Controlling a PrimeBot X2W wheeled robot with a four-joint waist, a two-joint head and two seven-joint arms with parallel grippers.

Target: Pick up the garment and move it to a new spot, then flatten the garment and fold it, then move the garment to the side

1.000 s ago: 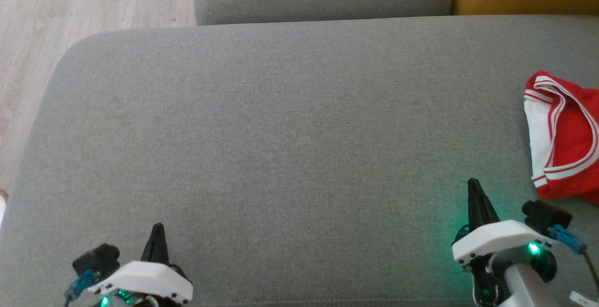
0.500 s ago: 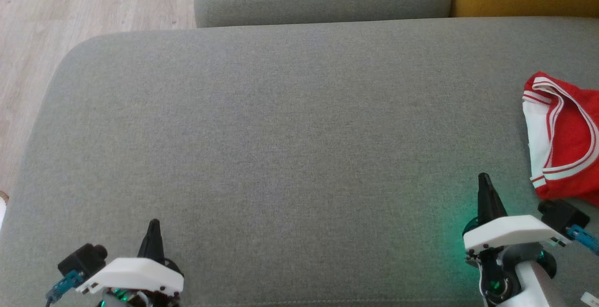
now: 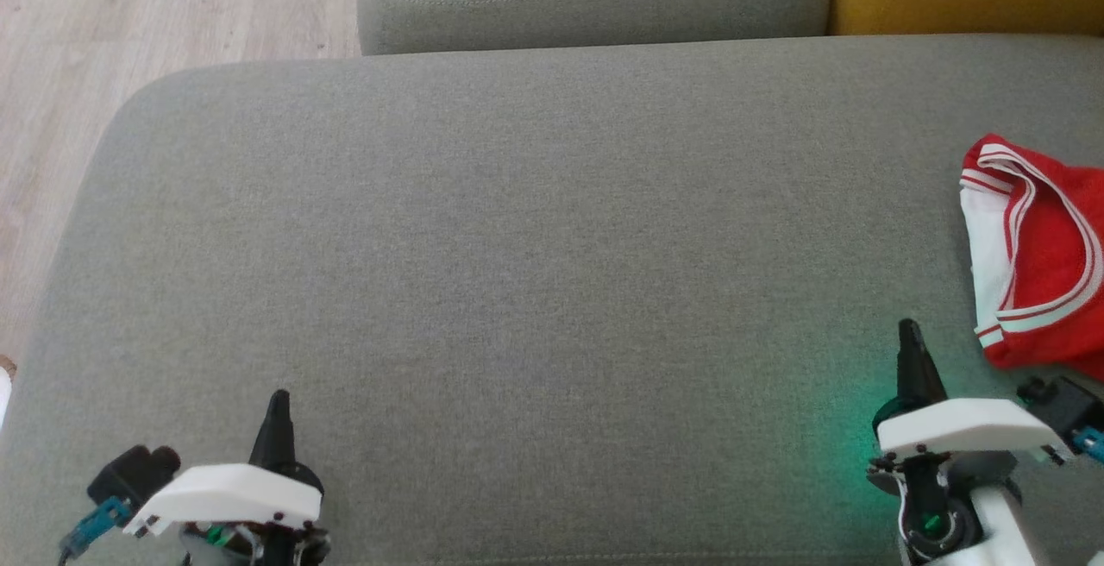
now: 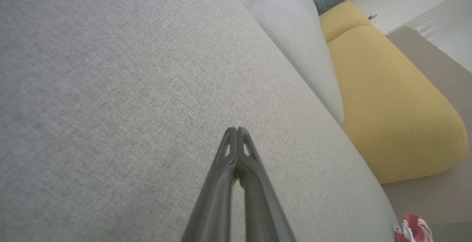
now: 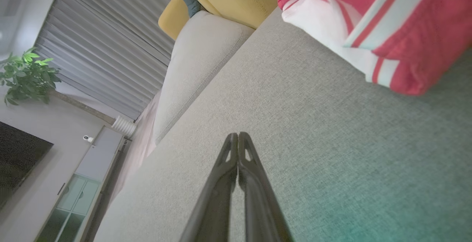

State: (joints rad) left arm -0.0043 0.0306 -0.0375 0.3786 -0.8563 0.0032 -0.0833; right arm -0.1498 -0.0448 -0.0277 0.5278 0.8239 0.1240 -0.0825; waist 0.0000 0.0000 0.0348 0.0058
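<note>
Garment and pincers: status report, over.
Left pincer shut, empty. Right pincer shut, empty, just short of garment. Garment bunched on couch, far right. Nothing between.

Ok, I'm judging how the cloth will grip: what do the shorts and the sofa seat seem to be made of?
The shorts: probably a thin synthetic sports knit, matte red with white trim, lying in soft folds. The sofa seat: grey woven upholstery, matte, with a visibly coarse weave.
</note>
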